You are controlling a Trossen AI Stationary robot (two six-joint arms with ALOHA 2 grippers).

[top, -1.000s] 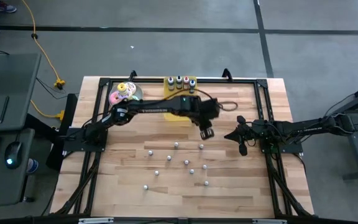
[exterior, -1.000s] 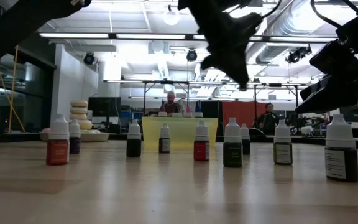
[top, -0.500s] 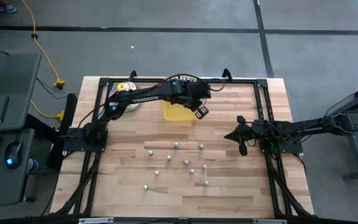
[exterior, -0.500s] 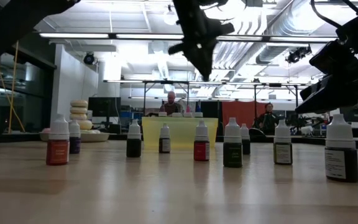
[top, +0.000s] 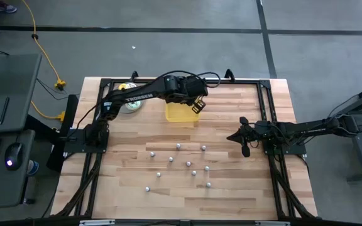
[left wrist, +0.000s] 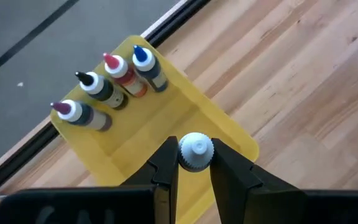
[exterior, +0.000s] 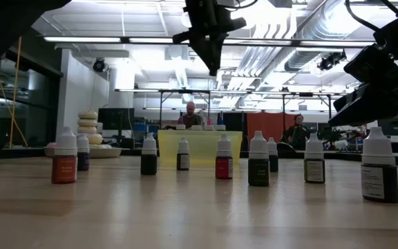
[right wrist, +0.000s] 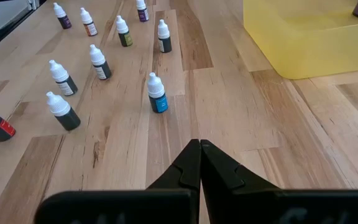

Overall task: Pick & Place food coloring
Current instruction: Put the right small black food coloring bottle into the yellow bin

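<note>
one small bottle [left wrist: 196,152], whitish cap, pinched between fingers of left gripper [left wrist: 191,163], above yellow tray [left wrist: 229,127]. four bottles [left wrist: 112,81] stand upright in row at far end of tray, coloured tips. other bottles [top: 180,162] stand upright, scattered on wood table [top: 244,188], apart from each other.

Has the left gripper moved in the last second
Yes. In the high view the left gripper has pulled away from the loose bottles on the table toward its far edge, and now hangs over the yellow tray, holding a dropper bottle.

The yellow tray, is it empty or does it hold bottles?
Not empty: the tray holds four upright bottles at one end.
</note>
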